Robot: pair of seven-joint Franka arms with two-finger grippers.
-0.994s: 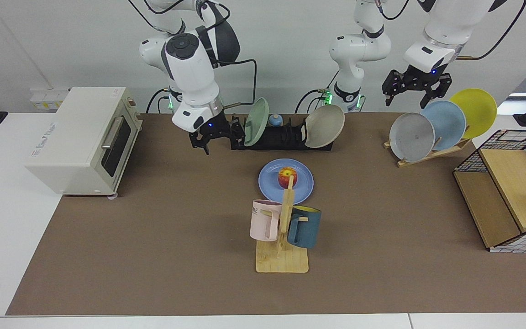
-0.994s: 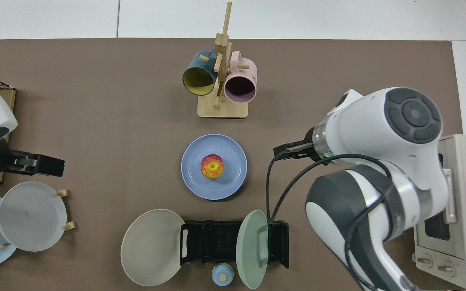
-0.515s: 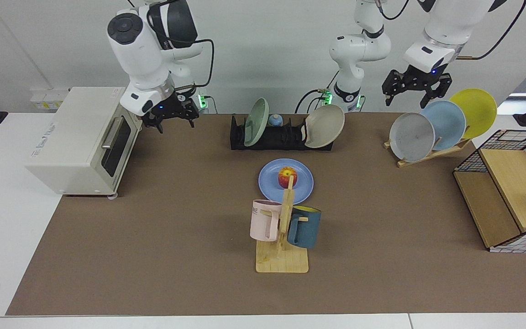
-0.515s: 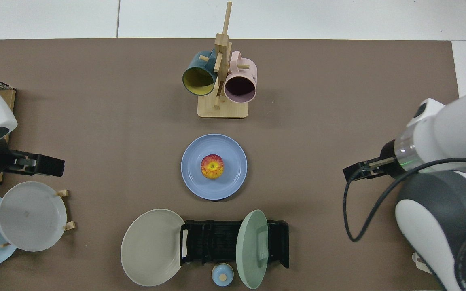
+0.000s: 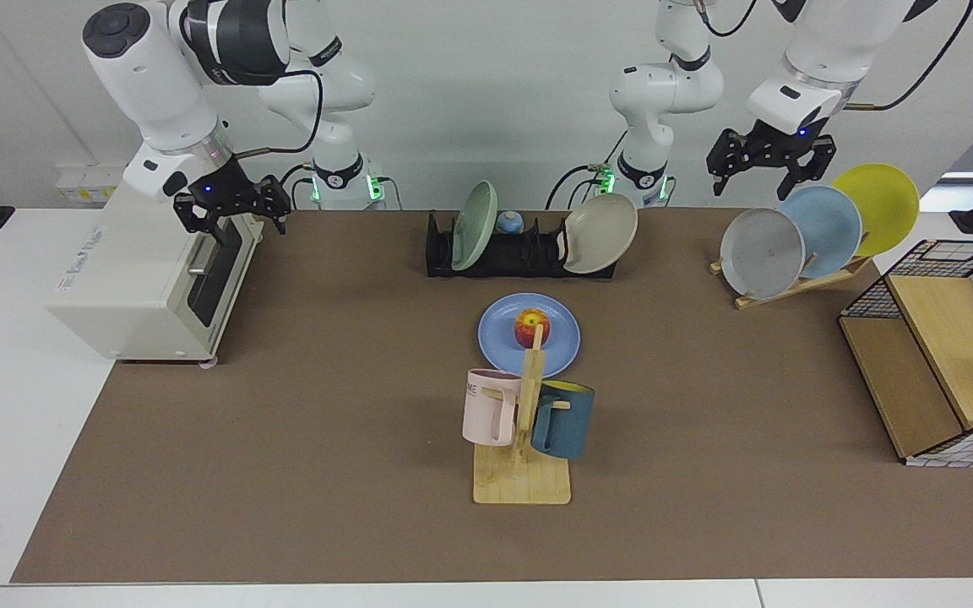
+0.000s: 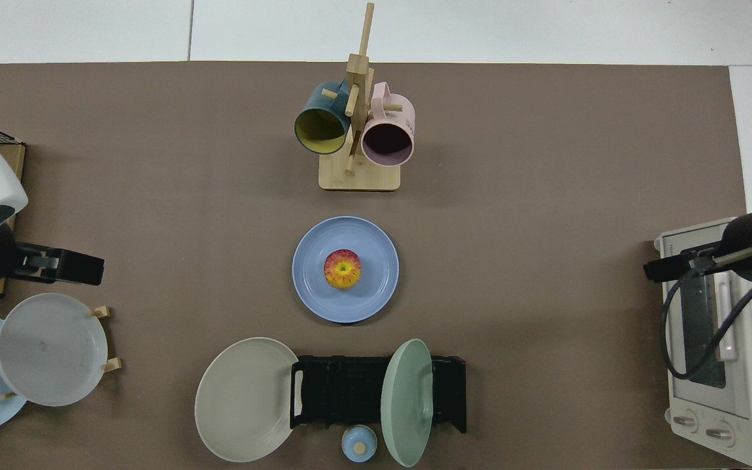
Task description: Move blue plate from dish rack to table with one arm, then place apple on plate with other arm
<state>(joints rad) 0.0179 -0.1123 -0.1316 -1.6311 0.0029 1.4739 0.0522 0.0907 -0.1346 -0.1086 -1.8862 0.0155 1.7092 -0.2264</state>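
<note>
The apple (image 5: 531, 328), round and glossy, is seated mid-plate (image 5: 560, 340); the smooth, shallow-rimmed plate is laid flat on the matte brown table (image 5: 326, 422), near the slotted black rack (image 5: 520, 253). Both steps are judged done; only parking is called for. The right gripper (image 5: 231, 215) is held open and empty over the toaster oven (image 5: 149, 262), the left gripper (image 5: 769, 165) likewise above the wooden rack (image 5: 790, 283).

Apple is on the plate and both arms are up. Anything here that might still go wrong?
Little. The apple sits loose, upright at the middle of the blue plate, so a bump to the table might roll it. The right gripper, open, hangs close above the toaster oven. The left gripper, open, hangs just above the racked plates.
</note>
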